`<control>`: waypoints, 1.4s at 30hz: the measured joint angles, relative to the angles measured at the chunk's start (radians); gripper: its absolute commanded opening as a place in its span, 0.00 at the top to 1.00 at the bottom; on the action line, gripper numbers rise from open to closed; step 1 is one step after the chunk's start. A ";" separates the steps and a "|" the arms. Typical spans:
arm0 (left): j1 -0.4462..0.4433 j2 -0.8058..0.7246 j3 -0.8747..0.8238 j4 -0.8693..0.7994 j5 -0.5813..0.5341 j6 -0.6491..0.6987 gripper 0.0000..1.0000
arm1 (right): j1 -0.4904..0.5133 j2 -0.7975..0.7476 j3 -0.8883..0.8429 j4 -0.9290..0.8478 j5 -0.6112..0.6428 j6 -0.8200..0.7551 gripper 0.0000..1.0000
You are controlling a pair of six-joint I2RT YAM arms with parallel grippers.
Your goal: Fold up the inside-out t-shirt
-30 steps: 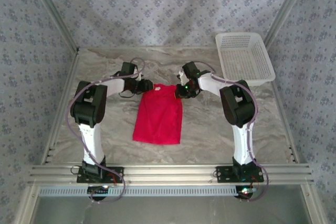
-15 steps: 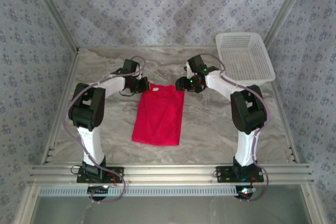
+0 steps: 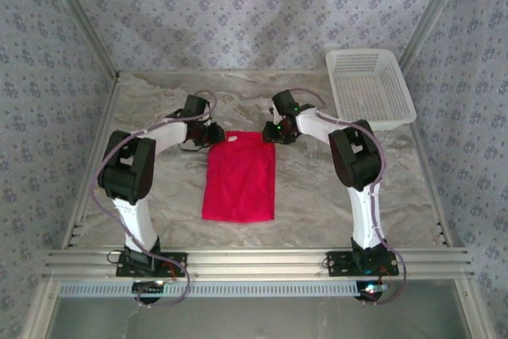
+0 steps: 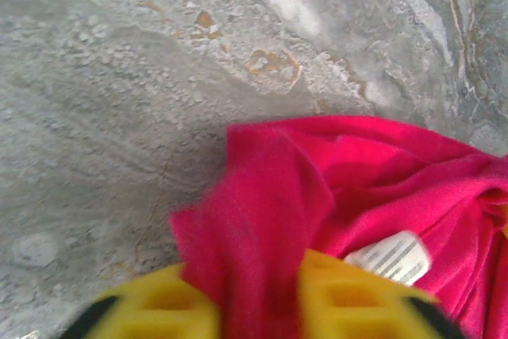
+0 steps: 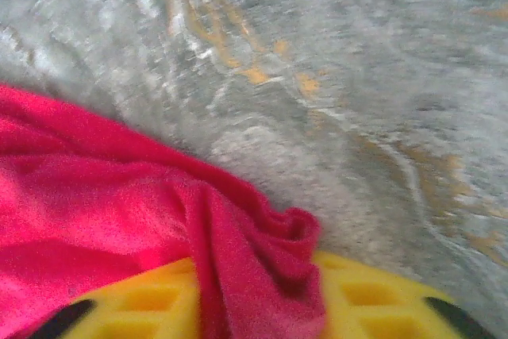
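The inside-out t-shirt (image 3: 238, 176) is bright red and lies as a long narrow rectangle on the marble-patterned table between the two arms. My left gripper (image 3: 214, 134) is at its far left corner. In the left wrist view the yellow fingers (image 4: 151, 311) have a ridge of red cloth (image 4: 381, 172) filling the gap between them, with the white tag (image 4: 390, 257) just to the right. My right gripper (image 3: 270, 131) is at the far right corner. In the right wrist view a bunched fold of the shirt (image 5: 95, 196) sits between its yellow fingers (image 5: 373, 303).
A white mesh basket (image 3: 369, 85) stands at the back right corner of the table. Patterned walls and metal frame posts close in the back and sides. Bare tabletop (image 3: 317, 196) surrounds the shirt.
The right gripper swung out to the right of the shirt, then came back onto its far right corner. The far edge now lies straighter and the shirt looks more rectangular.
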 measured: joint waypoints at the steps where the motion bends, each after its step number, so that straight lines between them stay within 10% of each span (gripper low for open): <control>1: 0.004 -0.012 -0.008 0.003 -0.002 -0.003 0.41 | -0.003 0.002 0.001 0.003 -0.007 -0.002 0.87; 25: 0.069 0.043 -0.050 0.148 0.092 0.053 0.38 | -0.012 0.006 0.017 -0.006 -0.074 -0.018 0.88; 32: 0.013 0.094 -0.007 0.175 0.055 0.053 0.81 | -0.012 0.007 0.020 -0.006 -0.079 -0.018 0.88; 42: 0.022 0.093 -0.051 0.261 0.107 0.002 1.00 | -0.017 0.014 0.028 -0.006 -0.100 -0.018 0.92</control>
